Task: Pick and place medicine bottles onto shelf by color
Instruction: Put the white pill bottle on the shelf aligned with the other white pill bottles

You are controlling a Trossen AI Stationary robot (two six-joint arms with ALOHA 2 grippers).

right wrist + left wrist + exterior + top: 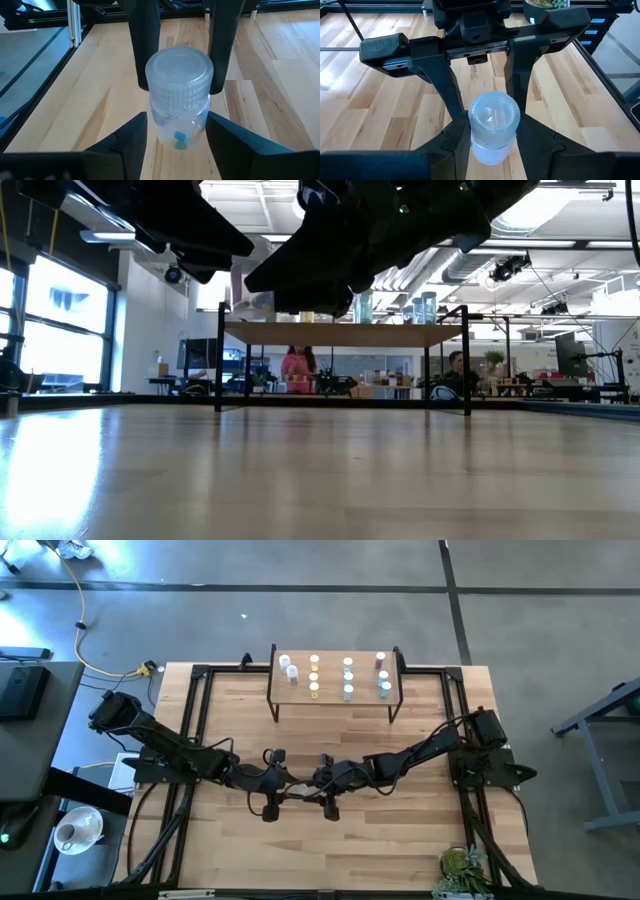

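A small see-through medicine bottle (179, 117) with a pale ribbed cap hangs upright above the middle of the table, between my two grippers, which meet tip to tip. My left gripper (492, 137) comes from the table's left and is shut on the bottle. My right gripper (177, 132) comes from the right and is open, its fingers standing either side of the bottle's lower body with slim gaps. The shelf (365, 680) stands at the far edge on black legs. Several bottles stand on it in rows by colour: white (288, 666), yellow (314, 675), green (347, 678), blue (384, 686). My left gripper pinches the bottle between its two fingers (146, 55), which lie against opposite sides at about cap height (151, 82). They come slanting down from the table's left. The bottle stands upright in the hold, cap up, lifted clear of the table.
A black metal frame (190, 720) runs round the table's sides. A small plant (462, 870) sits at the near right corner. Bare wood lies between the grippers and the shelf (340, 335). People (297, 365) sit in the room beyond.
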